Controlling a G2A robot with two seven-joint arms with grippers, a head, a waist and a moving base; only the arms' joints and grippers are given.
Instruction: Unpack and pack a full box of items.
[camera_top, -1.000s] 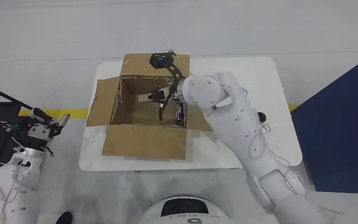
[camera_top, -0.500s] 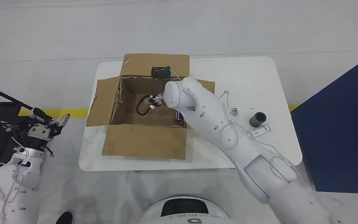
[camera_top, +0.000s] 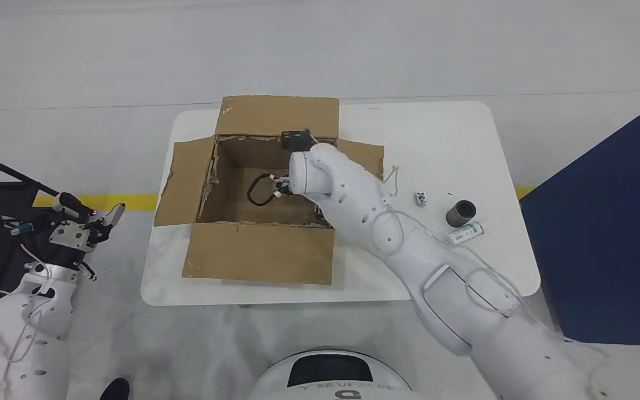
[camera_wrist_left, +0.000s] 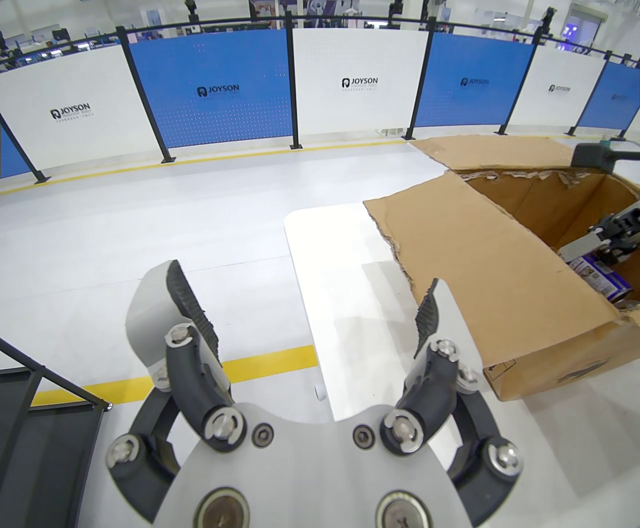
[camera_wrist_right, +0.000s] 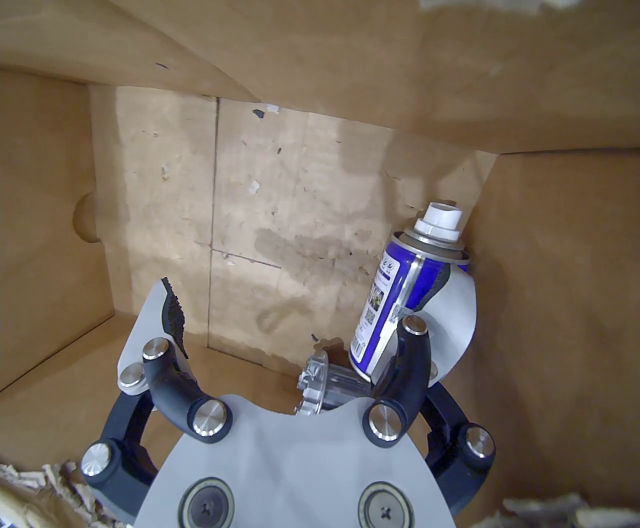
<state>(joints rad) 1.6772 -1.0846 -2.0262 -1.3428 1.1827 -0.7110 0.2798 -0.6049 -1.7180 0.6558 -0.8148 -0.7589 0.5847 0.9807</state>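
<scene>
Box (camera_top: 255, 255) stood open on the surface (camera_top: 450, 140), a little left of its middle. During the last second the right pincer (camera_wrist_right: 310, 295) went deeper into the box and came to the right wall. Its fingers were apart, with one just beside the upright spray can (camera_wrist_right: 405, 295) standing there. I judged that the can was the next item to take out, but it was not yet clamped. The left pincer (camera_wrist_left: 303, 282) hung with fingers apart, left of the surface.

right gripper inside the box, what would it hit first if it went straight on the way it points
Probably the silver toothed part between the open fingers of the right gripper, spray can against one finger; then the box cardboard. Depth unclear.
</scene>
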